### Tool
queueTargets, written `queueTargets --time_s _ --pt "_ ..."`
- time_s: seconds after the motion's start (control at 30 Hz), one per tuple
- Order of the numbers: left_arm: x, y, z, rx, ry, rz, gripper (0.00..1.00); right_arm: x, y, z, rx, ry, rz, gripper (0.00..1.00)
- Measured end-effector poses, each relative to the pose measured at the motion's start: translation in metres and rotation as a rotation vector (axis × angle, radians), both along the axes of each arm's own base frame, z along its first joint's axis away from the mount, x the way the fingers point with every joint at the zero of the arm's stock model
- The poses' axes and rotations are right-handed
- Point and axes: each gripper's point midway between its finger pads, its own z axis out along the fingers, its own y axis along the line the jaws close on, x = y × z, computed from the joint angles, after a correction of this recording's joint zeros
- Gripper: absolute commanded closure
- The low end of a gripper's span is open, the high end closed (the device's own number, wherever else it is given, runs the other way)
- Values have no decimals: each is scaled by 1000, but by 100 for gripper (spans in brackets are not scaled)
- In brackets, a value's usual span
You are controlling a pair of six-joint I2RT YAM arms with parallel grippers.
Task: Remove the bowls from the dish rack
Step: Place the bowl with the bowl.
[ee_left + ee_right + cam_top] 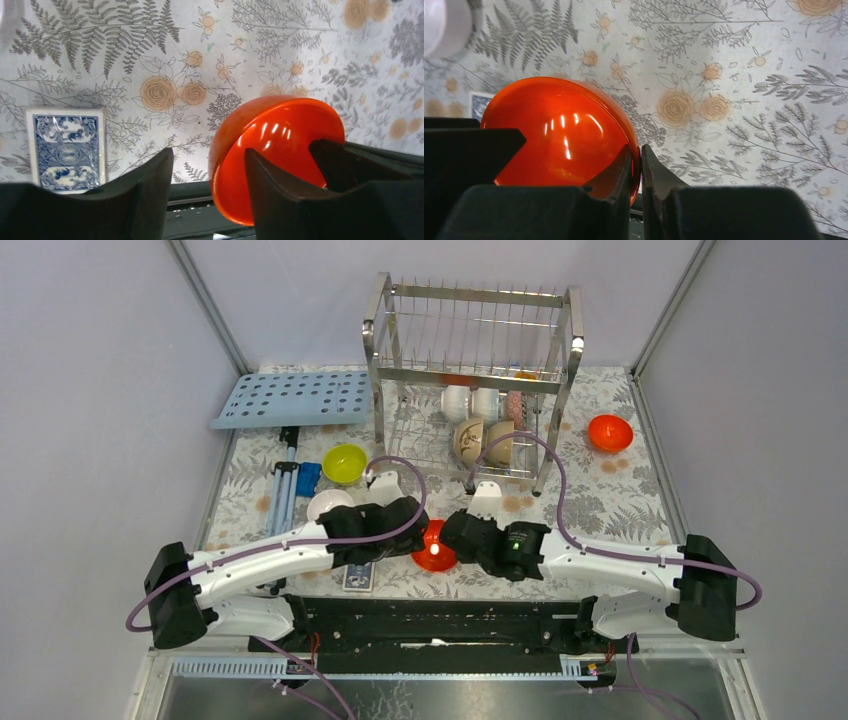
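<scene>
An orange-red bowl point(435, 552) hangs tilted between both arms near the table's front edge. My right gripper point(637, 152) is shut on its rim, one finger inside the bowl point(559, 132) and one outside. My left gripper point(207, 157) is open: its jaws straddle the opposite rim of the bowl point(270, 135) with a clear gap on the outer side. The dish rack point(470, 370) stands at the back, with white bowls point(470, 402), a speckled one point(515, 406) and beige ones point(485, 443) on its lower tier.
On the table lie a second orange-red bowl point(610, 432) at the right, a yellow-green bowl point(344, 463), a white bowl point(328, 504), a card deck point(67, 147), a blue tool point(292, 480) and a light-blue perforated tray point(292, 398).
</scene>
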Motion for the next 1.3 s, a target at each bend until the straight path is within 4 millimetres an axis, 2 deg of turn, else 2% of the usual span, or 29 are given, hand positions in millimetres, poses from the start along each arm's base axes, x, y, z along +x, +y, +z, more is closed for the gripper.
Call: queueTargets --time_s 0.07,0.1,0.33,0.5,0.7,0.93,1.07,1.17,1.3 --pt "2 -2 2 0 -12 -17 5 -4 -7 -3 -31 8 18 100" --pt "2 -2 3 -4 -18 -24 2 -6 -12 -5 -49 12 26 100" --pt "4 -4 24 -88 -90 -64 1 -25 -67 3 -110 15 47 100" --pt "7 1 25 -105 -122 -64 1 -27 -102 7 -187 6 6 100" --pt "11 7 16 -82 -126 -56 1 -6 -150 2 -287 50 -146 100" --pt "11 10 8 -75 -124 -52 1 15 -200 25 -185 19 -374 100" --pt "14 9 10 -84 -140 -56 1 21 -225 25 -184 47 -478 100" --pt "16 7 11 -86 -152 -63 1 26 -252 22 -178 82 -608 100" --pt "20 6 11 -88 -170 -73 1 32 -287 28 -135 60 -786 100"
